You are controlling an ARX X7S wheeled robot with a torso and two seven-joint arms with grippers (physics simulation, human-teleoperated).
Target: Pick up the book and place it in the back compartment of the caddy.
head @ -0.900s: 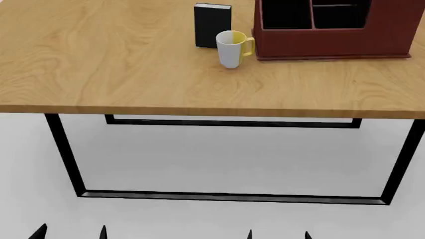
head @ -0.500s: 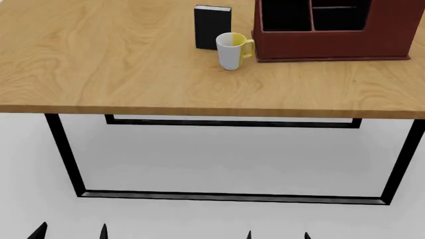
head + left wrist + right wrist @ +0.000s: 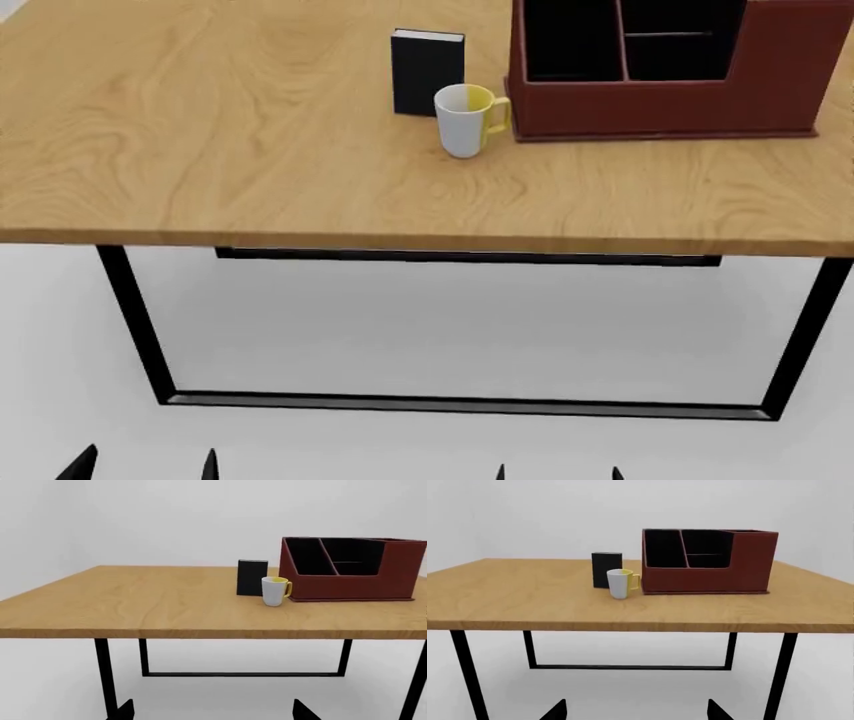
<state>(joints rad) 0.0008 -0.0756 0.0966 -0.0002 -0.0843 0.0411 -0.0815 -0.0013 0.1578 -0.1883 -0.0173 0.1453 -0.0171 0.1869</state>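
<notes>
The black book [image 3: 427,72] stands upright on the wooden table [image 3: 240,150], just left of the red-brown caddy [image 3: 667,105]. In the wrist views the book [image 3: 252,578] [image 3: 606,570] stands behind the mug. The back compartment [image 3: 681,14] lies behind a thin divider bar, and its black lining is bare. Both grippers hang low in front of the table, far from the book. My left gripper [image 3: 144,468] [image 3: 213,712] is open with nothing between its tips. My right gripper [image 3: 558,472] [image 3: 635,711] is open too and holds nothing.
A white-and-yellow mug [image 3: 465,120] stands right in front of the book and close to the caddy's front left corner. The table's front edge [image 3: 427,240] and black metal legs [image 3: 134,320] lie between the grippers and the objects.
In the head view the table and everything on it have slid slightly downward, showing more of the caddy's inside. The fingertips hold the same spots.
</notes>
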